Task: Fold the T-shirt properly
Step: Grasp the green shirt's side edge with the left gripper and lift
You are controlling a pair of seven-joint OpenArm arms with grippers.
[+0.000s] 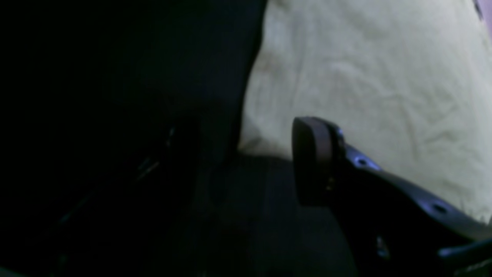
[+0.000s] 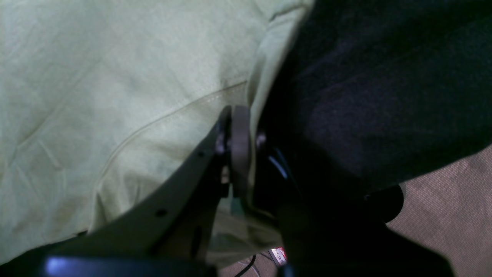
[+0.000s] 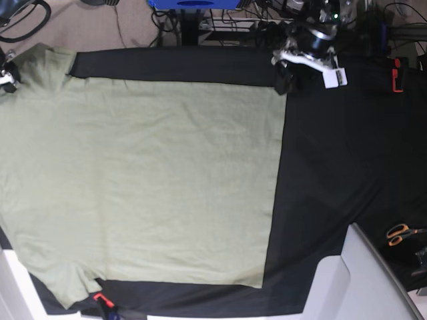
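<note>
The T-shirt (image 3: 147,187) lay spread flat on the black table cover (image 3: 333,167), filling the left and middle of the base view, with its straight hem running down near the centre. One sleeve stuck out at the top left corner and the other at the bottom left.

The left gripper (image 3: 285,79) sat at the hem's top corner, at the far edge of the table. In the left wrist view one padded finger (image 1: 311,161) stood just off the shirt's corner over the black cover; the other finger was lost in the dark, but there was a clear gap beside the pad and no cloth in it. I'd call it partly open and holding nothing.

The right gripper (image 2: 240,154) was at the top left sleeve, only just inside the base view's left edge. In the right wrist view its fingers were pressed together, with the sleeve's edge pinched between them beside the sleeve's hem seam. So it was clamped on the T-shirt.

Orange-handled scissors (image 3: 400,233) lay on the cover at the right, well clear of the shirt. A red clip (image 3: 397,75) sat at the top right, and a light panel (image 3: 360,280) cut across the bottom right corner.
</note>
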